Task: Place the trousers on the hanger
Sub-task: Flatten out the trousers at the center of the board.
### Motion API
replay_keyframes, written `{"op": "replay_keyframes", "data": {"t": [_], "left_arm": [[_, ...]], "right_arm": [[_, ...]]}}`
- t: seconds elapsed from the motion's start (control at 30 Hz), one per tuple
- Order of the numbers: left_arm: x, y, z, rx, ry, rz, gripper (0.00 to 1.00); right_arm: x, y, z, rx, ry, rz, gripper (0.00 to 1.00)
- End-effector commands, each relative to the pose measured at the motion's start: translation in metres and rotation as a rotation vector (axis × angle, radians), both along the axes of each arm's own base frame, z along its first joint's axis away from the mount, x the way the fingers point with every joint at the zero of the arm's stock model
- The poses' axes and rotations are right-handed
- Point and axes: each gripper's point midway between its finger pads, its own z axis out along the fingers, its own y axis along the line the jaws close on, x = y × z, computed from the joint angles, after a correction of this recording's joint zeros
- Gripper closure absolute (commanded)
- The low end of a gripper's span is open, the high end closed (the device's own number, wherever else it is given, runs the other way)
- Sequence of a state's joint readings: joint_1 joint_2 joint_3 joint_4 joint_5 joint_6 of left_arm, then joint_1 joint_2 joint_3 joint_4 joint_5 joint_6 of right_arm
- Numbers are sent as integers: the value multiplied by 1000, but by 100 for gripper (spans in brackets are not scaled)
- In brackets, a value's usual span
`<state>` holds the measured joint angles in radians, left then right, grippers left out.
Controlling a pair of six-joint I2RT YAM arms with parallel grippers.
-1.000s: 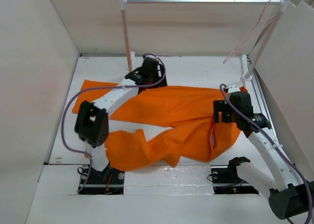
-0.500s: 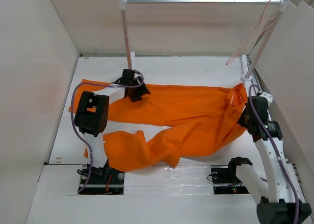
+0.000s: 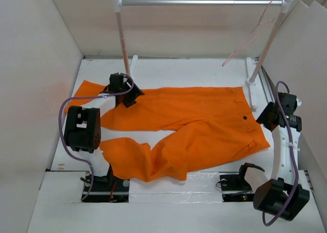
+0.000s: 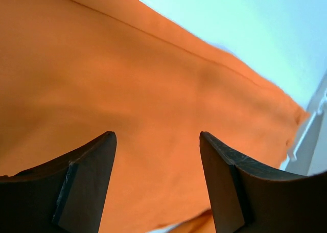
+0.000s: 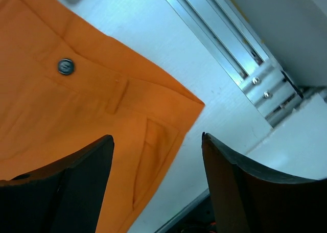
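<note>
White tabletop (image 3: pixel 179 72) boxed in by pale walls is what I'm working on. My left gripper (image 4: pixel 157 136) is spread wide with nothing between its fingers, hovering over the far leg of the trousers (image 3: pixel 204 120), which lie flat across the table. My right gripper (image 5: pixel 157 137) is likewise released, over the waistband corner near the button (image 5: pixel 66 66) and beside an aluminium track (image 5: pixel 225 33). Beyond, the hanger (image 3: pixel 244 39) hangs at the right end of the silver rail (image 3: pixel 199 2), against the right post (image 3: pixel 265 44), whose foot stands just beside the waistband.
</note>
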<state>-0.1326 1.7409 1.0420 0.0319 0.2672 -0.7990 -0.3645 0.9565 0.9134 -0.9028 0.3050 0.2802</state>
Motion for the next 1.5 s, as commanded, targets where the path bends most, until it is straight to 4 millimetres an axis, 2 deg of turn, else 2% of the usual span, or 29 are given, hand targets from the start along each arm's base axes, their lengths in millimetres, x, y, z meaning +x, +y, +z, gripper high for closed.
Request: {"op": "replay_keyframes", "data": {"t": [0.0,0.1,0.17,0.23,0.27,0.3,0.37,0.4,0.43,0.47,0.5,0.6,0.63,0.7,0.73,0.8,0.83,0.9,0.93,0.97,1.03,1.1,1.13,1.23,1.27,1.3,1.37,1.4,1.47], "left_arm": [[-3,-31,53,-13,-136,-108,37],[-9,-46,70,-17,-183,-151,37],[-15,-62,75,-17,-203,-202,37],[-15,-74,79,-5,-217,-240,37],[-18,-82,76,12,-209,-273,37],[-19,-87,70,21,-194,-295,37],[-23,-97,69,41,-185,-353,37],[-25,-101,69,55,-187,-367,38],[-25,-99,70,68,-193,-366,38],[-27,-101,71,83,-205,-371,37],[-28,-103,76,93,-218,-377,38],[-30,-104,83,121,-245,-395,38],[-32,-108,86,129,-249,-410,38],[-37,-106,92,168,-258,-411,38],[-37,-106,96,191,-276,-415,38],[-32,-85,105,275,-288,-320,39],[-25,-63,109,363,-293,-223,39],[-15,-36,120,415,-305,-127,38],[-7,-24,128,423,-312,-88,38],[1,5,129,437,-285,-20,38],[14,30,134,454,-275,37,37],[26,63,121,527,-223,91,35],[39,80,120,580,-203,117,33],[44,92,97,614,-117,115,34],[44,89,92,608,-111,99,34],[44,88,91,604,-121,93,34],[36,84,77,579,-119,72,34],[32,82,77,569,-128,68,34],[19,82,58,566,-89,53,34]], "right_arm": [[52,-1,59,-85,-227,135,24],[82,3,47,-63,-253,217,21],[117,15,34,-10,-304,342,20],[138,37,15,68,-320,462,20],[163,46,22,51,-401,538,21],[176,58,3,83,-377,623,26],[199,66,3,71,-384,704,33],[210,67,-20,44,-299,753,40],[217,68,-26,44,-273,770,48],[232,65,-18,25,-285,784,53],[241,66,-38,45,-239,795,48],[264,55,-39,31,-223,755,26],[269,53,-54,49,-197,740,23],[282,43,-53,29,-183,703,21],[283,39,-67,35,-142,681,21],[286,34,-73,35,-118,658,20],[285,29,-88,54,-85,643,20],[285,28,-100,75,-41,632,20],[291,27,-99,76,-42,635,20],[289,27,-107,87,-6,644,19],[300,30,-102,72,-5,666,19],[295,36,-111,101,43,679,20],[295,39,-111,118,48,686,27],[293,38,-115,158,54,695,31],[291,37,-116,177,62,698,36],[290,39,-117,207,55,715,47],[285,32,-120,236,58,706,51],[280,35,-124,246,66,718,62],[277,27,-116,235,27,712,72]]}}
